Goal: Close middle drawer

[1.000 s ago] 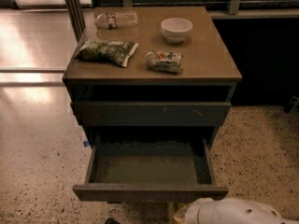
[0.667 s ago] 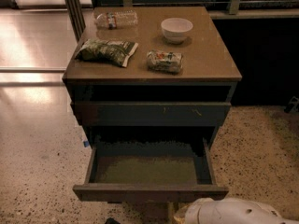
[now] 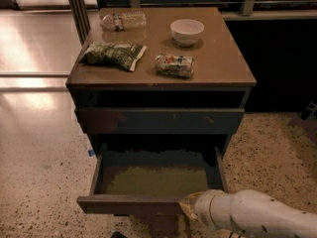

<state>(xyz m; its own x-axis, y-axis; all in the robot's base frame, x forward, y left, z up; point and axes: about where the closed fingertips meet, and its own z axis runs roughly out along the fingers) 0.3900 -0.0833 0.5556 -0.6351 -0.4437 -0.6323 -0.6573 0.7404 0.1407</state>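
Dark grey-brown, wide, shallow middle drawer (image 3: 157,180) with an olive-grey floor was pulled well out at the bottom of the brown wooden cabinet (image 3: 225,63), under the scratched upper drawer front (image 3: 158,120). Its long axis ran left-right, and shut lay straight back. The white-armed gripper (image 3: 191,208) sat against the front's right part, on the near side. Whether its jaws were spread or pressed together couldn't be told. On top were a white bowl (image 3: 186,31), a green snack bag (image 3: 113,55), a small packet (image 3: 174,65) and a clear plastic bottle (image 3: 123,21).

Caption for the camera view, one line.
Middle drawer stands open, gripper by its front panel, bowl on the cabinet top.
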